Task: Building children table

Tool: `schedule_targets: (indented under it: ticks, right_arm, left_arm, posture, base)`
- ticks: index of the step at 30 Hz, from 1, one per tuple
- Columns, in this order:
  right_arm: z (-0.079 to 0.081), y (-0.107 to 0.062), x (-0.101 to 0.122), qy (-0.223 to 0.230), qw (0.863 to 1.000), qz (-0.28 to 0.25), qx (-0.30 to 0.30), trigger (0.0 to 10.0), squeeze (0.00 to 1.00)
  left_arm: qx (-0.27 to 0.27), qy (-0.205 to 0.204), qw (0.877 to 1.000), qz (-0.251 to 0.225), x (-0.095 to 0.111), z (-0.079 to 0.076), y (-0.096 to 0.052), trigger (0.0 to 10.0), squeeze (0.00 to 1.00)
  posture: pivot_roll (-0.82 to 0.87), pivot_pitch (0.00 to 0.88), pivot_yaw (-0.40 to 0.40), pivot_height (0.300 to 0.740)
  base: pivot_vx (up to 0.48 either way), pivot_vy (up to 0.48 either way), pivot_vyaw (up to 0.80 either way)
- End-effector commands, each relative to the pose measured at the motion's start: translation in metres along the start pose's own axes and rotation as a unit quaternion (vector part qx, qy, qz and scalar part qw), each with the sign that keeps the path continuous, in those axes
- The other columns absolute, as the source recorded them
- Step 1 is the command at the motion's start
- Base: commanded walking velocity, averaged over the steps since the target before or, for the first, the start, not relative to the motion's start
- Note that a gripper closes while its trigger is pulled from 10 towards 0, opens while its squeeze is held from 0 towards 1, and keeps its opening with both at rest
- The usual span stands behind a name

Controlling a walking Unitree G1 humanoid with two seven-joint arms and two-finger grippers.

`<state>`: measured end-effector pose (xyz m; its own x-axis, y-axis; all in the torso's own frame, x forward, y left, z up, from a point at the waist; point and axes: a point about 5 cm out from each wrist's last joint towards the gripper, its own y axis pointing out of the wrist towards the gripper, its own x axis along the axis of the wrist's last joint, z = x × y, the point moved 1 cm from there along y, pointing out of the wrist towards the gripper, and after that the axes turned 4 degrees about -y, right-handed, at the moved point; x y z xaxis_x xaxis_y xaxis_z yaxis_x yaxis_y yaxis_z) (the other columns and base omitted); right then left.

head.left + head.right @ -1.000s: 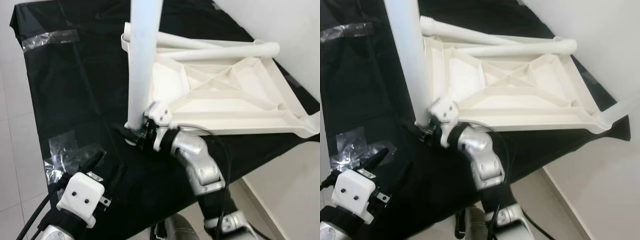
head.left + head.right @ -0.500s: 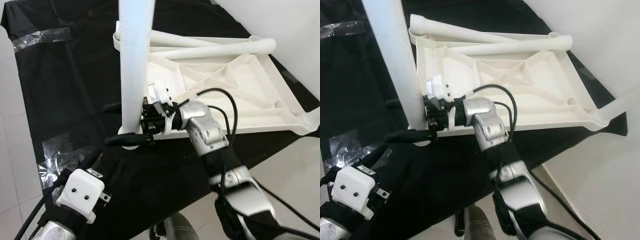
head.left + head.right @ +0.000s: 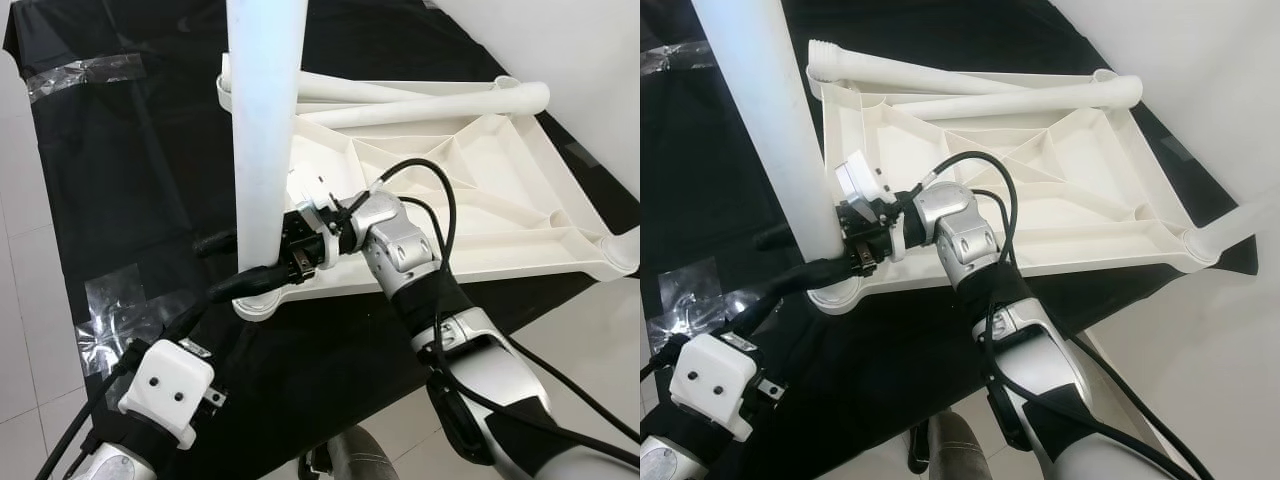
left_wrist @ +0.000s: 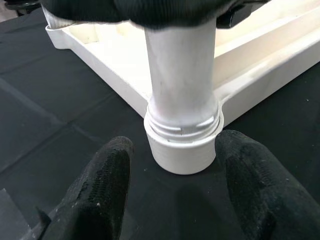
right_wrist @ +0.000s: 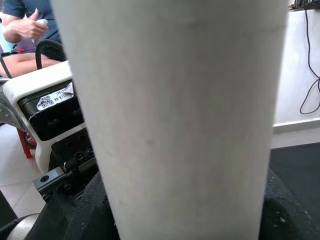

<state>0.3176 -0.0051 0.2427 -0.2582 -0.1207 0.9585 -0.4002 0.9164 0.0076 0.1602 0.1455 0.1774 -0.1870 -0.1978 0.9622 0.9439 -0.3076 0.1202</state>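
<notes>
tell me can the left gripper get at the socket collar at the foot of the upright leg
Probably yes: the left gripper is open, its fingers short of the socket collar, bare black cloth between. The right gripper grips the upright leg higher up.

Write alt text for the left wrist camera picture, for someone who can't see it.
An upright white table leg sits in the round corner socket of an upside-down white tabletop on a black cloth. The left hand is open, its two black fingers short of the socket, not touching it.

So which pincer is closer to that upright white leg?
The right pincer: its fingers are clamped around the upright leg just above the socket. The left pincer sits open, lower and short of the leg's base.
</notes>
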Motion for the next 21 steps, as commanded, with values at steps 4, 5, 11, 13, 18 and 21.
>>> schedule_targets:
  ticks: [4,5,11,13,18,21]
  right_arm:
    - [-0.003,-0.023,-0.016,0.0,0.989,0.002,-0.145,0.0,0.0]
    - [-0.003,-0.023,-0.016,0.0,0.989,0.002,-0.145,0.0,0.0]
    - [0.053,-0.036,-0.081,0.065,0.8,0.131,-0.582,0.0,0.0]
    - [0.056,-0.033,-0.081,0.064,0.807,0.126,-0.574,0.0,0.0]
    - [0.041,-0.031,-0.075,0.046,0.823,0.112,-0.555,0.0,0.0]
    - [0.032,-0.029,-0.072,0.036,0.829,0.112,-0.547,9.6,0.0]
  left_arm:
    - [-0.003,-0.006,1.0,0.016,-0.004,-0.003,-0.004,10.0,0.0]
    - [-0.003,-0.006,1.0,0.016,-0.004,-0.003,-0.004,10.0,0.0]
    - [-0.006,-0.012,1.0,0.025,-0.004,-0.001,-0.008,10.0,0.0]
    - [-0.005,-0.015,1.0,0.025,-0.004,-0.001,-0.009,10.0,0.0]
    - [-0.011,-0.02,0.999,0.023,-0.005,-0.004,-0.006,10.0,0.0]
    - [-0.009,-0.018,1.0,0.021,-0.004,-0.003,-0.005,10.0,0.0]
  posture:
    - [0.29,0.284,-0.182,0.74]
    - [0.29,0.284,-0.182,0.74]
    - [0.25,0.317,-0.17,0.74]
    - [0.25,0.317,-0.17,0.74]
    - [0.25,0.308,-0.174,0.74]
    - [0.26,0.31,-0.177,0.74]
  base:
    - [0.0,0.0,0.0]
    - [0.0,0.0,0.0]
    - [0.0,0.0,0.0]
    - [0.0,0.0,0.0]
    - [0.0,0.0,0.0]
    - [0.0,0.0,0.0]
